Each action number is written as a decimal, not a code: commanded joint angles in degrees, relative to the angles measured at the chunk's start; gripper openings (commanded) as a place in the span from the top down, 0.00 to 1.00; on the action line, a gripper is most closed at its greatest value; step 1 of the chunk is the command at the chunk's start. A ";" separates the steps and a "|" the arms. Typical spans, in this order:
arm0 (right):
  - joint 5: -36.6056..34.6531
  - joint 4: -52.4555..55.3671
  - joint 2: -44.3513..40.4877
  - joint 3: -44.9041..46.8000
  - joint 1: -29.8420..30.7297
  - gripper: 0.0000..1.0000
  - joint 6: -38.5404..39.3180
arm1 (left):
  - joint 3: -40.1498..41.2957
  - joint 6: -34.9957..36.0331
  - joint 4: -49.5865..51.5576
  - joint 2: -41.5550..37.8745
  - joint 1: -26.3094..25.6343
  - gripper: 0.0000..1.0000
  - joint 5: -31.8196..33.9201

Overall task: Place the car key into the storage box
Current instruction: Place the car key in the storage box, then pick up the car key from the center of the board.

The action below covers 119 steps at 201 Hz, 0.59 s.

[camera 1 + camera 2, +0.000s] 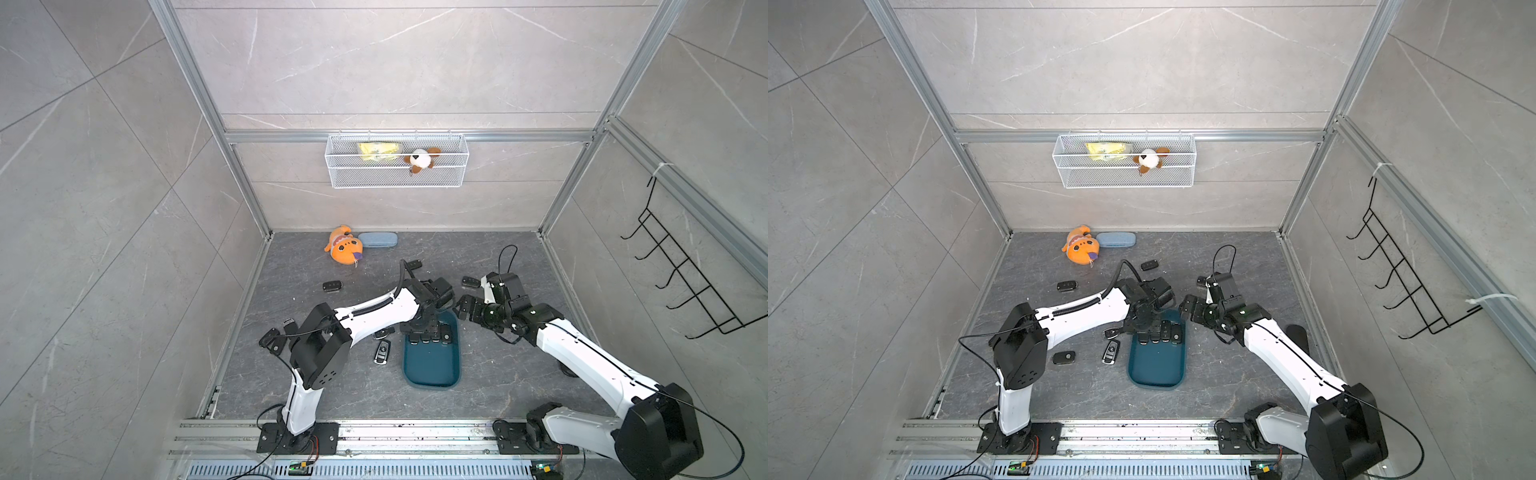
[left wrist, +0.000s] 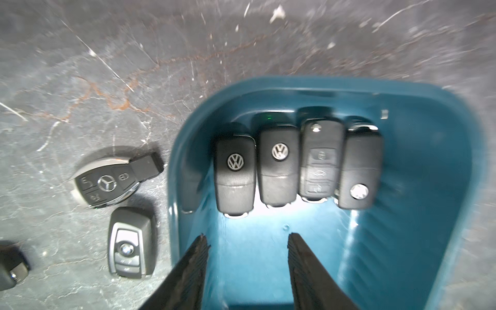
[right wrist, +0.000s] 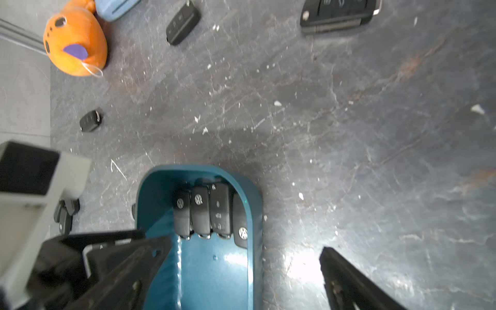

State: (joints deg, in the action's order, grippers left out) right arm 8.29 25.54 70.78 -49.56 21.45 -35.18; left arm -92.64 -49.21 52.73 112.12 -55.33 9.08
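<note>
Your left claw [image 2: 247,236] hangs open, empty, over the storage box [image 2: 418,204], four car keys [image 2: 279,166] lying in it; right claw [image 3: 245,244] wide open alongside. The silver-faced key [image 2: 131,243] just outside looks light, rigid, slick: pinch its long edges

An orange plush toy [image 1: 344,249] lies on the grey stone-look table [image 1: 478,257] near its far left corner. A pale blue oblong case [image 1: 378,240] sits just beside it along the far edge. Above that edge, a white wire-mesh basket [image 1: 397,180] hangs on the back wall. It holds a yellow packet [image 1: 380,151] and a brown-and-white plush [image 1: 422,160]. A black wire hook rack [image 1: 688,261] hangs on the right wall.
</note>
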 commanded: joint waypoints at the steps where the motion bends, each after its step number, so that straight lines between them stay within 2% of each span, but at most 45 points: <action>1: -3.55 -0.39 3.09 -3.71 -0.71 0.01 1.02 | -1.46 2.62 0.31 -4.91 0.52 0.44 1.48; 45: -8.65 0.06 12.64 -11.95 -1.70 0.01 1.49 | 0.85 6.90 -3.77 -10.18 3.65 0.33 0.70; 73: -11.12 1.20 20.17 -17.80 -2.81 0.01 1.87 | 3.83 8.58 -6.57 -13.86 6.13 0.19 0.07; 84: -11.28 1.78 23.05 -20.22 -3.29 0.01 2.05 | 5.32 8.87 -7.50 -15.35 7.08 0.09 0.01; 104: -12.06 2.02 27.90 -24.08 -4.19 0.01 3.48 | 7.63 9.51 -9.13 -17.93 8.96 0.01 -0.51; 119: -11.64 2.69 31.74 -27.68 -5.30 0.01 4.88 | 9.29 10.15 -10.54 -19.61 10.33 0.00 -1.07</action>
State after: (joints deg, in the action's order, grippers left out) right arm -1.76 25.96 97.58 -72.27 17.52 -33.32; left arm -85.21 -41.45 45.41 96.66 -46.74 8.86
